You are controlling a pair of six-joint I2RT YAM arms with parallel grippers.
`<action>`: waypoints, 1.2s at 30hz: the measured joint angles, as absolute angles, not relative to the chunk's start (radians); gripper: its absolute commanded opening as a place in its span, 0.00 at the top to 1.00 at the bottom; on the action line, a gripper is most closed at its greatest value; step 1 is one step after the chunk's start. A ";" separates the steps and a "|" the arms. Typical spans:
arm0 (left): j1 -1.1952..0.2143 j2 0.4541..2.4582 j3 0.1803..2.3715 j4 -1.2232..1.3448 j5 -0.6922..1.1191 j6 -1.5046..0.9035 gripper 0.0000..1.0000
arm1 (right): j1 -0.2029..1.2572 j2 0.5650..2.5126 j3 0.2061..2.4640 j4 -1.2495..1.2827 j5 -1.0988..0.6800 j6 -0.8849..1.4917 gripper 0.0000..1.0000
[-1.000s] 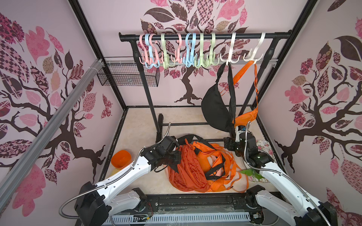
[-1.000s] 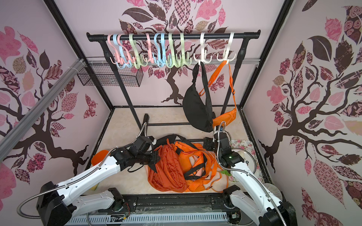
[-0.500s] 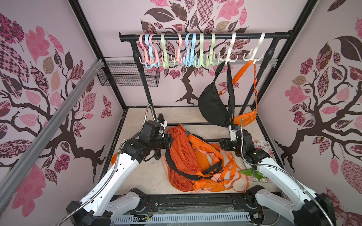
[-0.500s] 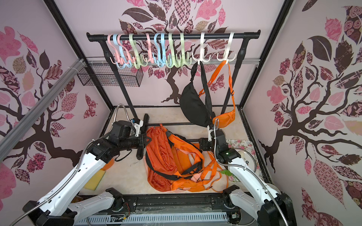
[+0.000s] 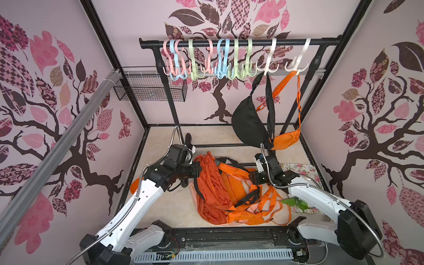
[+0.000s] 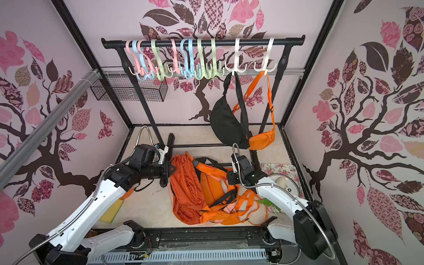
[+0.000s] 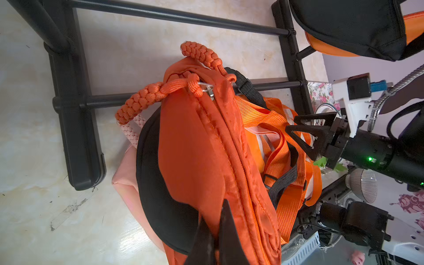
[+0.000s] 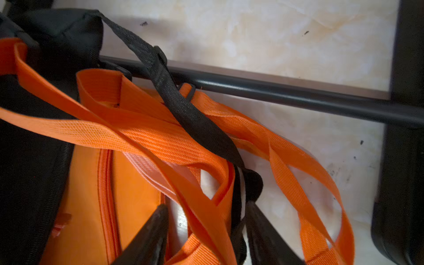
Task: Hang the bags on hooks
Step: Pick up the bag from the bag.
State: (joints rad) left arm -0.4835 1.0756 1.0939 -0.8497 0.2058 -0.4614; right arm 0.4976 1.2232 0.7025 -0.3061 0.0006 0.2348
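The orange bag (image 5: 211, 183) (image 6: 185, 183) slumps on the floor below the rail, its top pulled up. My left gripper (image 5: 199, 168) (image 6: 173, 169) (image 7: 215, 227) is shut on a fold of the bag's orange fabric (image 7: 195, 149) near the zip. My right gripper (image 5: 251, 179) (image 6: 229, 177) (image 8: 206, 220) reaches in among the bag's straps (image 8: 160, 137). Its jaws stand apart, with an orange strap and a black strap between them. Several coloured hooks (image 5: 238, 68) hang from the black rail (image 5: 238, 42) above.
A black waist bag (image 5: 247, 124) and an orange one (image 5: 286, 138) hang on white hooks (image 5: 267, 66) at the right. The rack's base bars (image 7: 75, 137) lie under the bag. A wire basket (image 5: 149, 90), floral mat (image 5: 300, 169), pot lid (image 6: 283, 183) and yellow sponge (image 6: 110, 213) sit around.
My left gripper has lifted the bag's top up and toward the back left. The right gripper has moved into the straps and its jaws have narrowed. The hanging black bag has swung slightly.
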 measured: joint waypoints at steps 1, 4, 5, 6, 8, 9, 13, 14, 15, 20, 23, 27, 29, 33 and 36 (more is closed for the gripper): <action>-0.483 1.075 1.092 -0.849 0.206 -0.461 1.00 | 0.500 1.223 0.702 -0.319 0.014 0.236 0.47; -0.482 1.071 1.083 -0.848 0.204 -0.461 1.00 | 0.502 1.223 0.702 -0.348 0.039 0.240 0.46; -0.482 1.069 1.081 -0.848 0.204 -0.462 1.00 | 0.503 1.223 0.702 -0.357 0.043 0.240 0.46; -0.482 1.066 1.079 -0.848 0.204 -0.462 1.00 | 0.505 1.223 0.702 -0.368 0.045 0.241 0.46; -0.480 1.059 1.075 -0.847 0.203 -0.462 1.00 | 0.509 1.223 0.702 -0.390 0.045 0.244 0.46; -0.479 1.056 1.073 -0.847 0.203 -0.462 1.00 | 0.511 1.224 0.702 -0.398 0.044 0.246 0.48; -0.476 1.045 1.065 -0.845 0.201 -0.463 1.00 | 0.521 1.224 0.702 -0.427 0.045 0.254 0.54; -0.476 1.043 1.063 -0.845 0.201 -0.463 1.00 | 0.522 1.224 0.702 -0.432 0.045 0.257 0.59; -0.476 1.043 1.063 -0.845 0.200 -0.463 1.00 | 0.522 1.224 0.702 -0.434 0.044 0.262 0.64; -0.476 1.042 1.058 -0.840 0.199 -0.463 1.00 | 0.522 1.224 0.705 -0.451 0.049 0.264 0.95; -0.475 1.029 1.046 -0.829 0.197 -0.463 1.00 | 0.522 1.224 0.723 -0.461 0.048 0.263 1.00; -0.471 0.992 1.032 -0.805 0.196 -0.462 1.00 | 0.525 1.224 0.773 -0.485 0.049 0.258 1.00; -0.471 0.972 1.029 -0.781 0.201 -0.462 1.00 | 0.530 1.217 0.819 -0.514 0.056 0.254 1.00; -0.471 0.920 1.010 -0.719 0.223 -0.461 1.00 | 0.547 1.179 0.940 -0.567 0.102 0.243 1.00; -0.471 0.876 0.997 -0.667 0.235 -0.457 1.00 | 0.549 1.122 1.050 -0.593 0.137 0.235 1.00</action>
